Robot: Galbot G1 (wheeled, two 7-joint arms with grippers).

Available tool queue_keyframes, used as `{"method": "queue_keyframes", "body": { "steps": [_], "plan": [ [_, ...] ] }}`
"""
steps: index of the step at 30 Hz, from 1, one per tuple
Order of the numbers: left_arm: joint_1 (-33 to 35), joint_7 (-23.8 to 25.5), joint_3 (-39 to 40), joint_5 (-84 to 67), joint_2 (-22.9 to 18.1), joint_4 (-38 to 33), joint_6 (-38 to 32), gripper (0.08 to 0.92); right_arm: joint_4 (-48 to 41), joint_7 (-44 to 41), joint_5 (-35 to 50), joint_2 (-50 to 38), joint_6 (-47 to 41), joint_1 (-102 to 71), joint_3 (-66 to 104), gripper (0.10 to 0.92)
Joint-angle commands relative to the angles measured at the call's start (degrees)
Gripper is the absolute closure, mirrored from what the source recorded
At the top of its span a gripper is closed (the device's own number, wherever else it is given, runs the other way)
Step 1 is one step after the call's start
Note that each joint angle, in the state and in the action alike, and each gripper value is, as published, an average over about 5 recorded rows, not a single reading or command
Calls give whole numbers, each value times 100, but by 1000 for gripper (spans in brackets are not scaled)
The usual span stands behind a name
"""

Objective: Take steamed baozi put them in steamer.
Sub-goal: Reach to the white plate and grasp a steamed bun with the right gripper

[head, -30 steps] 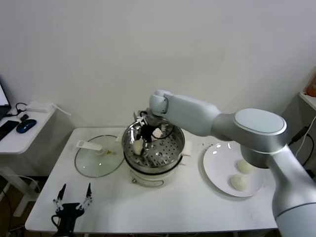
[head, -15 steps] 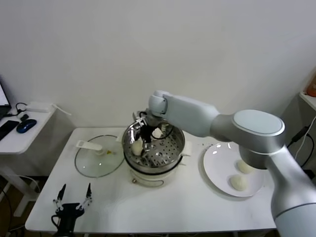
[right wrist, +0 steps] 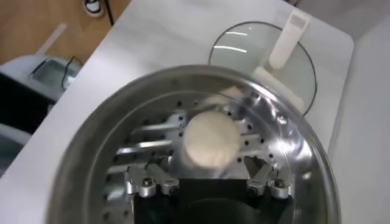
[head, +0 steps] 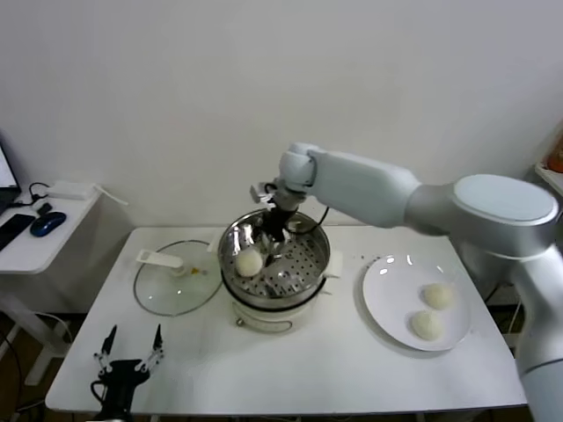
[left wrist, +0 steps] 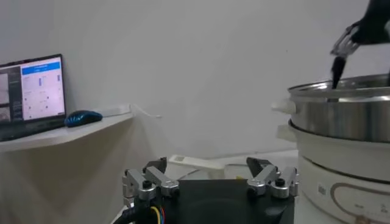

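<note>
One steamed baozi [head: 249,261] lies on the perforated floor of the steamer [head: 318,255], towards its left side. My right gripper [head: 273,230] hangs open just above the basket, a little back from that bun, with nothing between its fingers. The right wrist view looks straight down on the same baozi [right wrist: 210,140], in the steamer [right wrist: 292,146], below the open right gripper [right wrist: 207,163] and apart from it. Two more baozi [head: 438,295] [head: 426,325] rest on the white plate [head: 387,290] to the right. My left gripper [head: 134,338] is parked open at the table's front left.
The glass lid [head: 171,286] with its white handle lies flat left of the steamer. A side desk with a laptop and a blue mouse [left wrist: 82,117] stands off the table's left. Bare tabletop runs along the front edge.
My right gripper has opened, let go of the baozi on the steamer floor, and risen back out of the basket. The left arm has not moved.
</note>
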Motion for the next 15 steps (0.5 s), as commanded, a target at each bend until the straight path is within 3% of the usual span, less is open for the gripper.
{"method": "queue_keyframes", "body": {
  "steps": [1,8,15],
  "plan": [
    [-40,11,67,82,-26,-11,42,177,1735,-302,186,-2243,199,1354,-761,203],
    [15,-7,133,42,3,3,-36,177,2108,-560,-1020,-3608,623,1000,-801,203],
    [156,-78,136,-174,72,-76,-209,177,1938,-750,-2379,-4211,901,-635,295,203]
  ]
}}
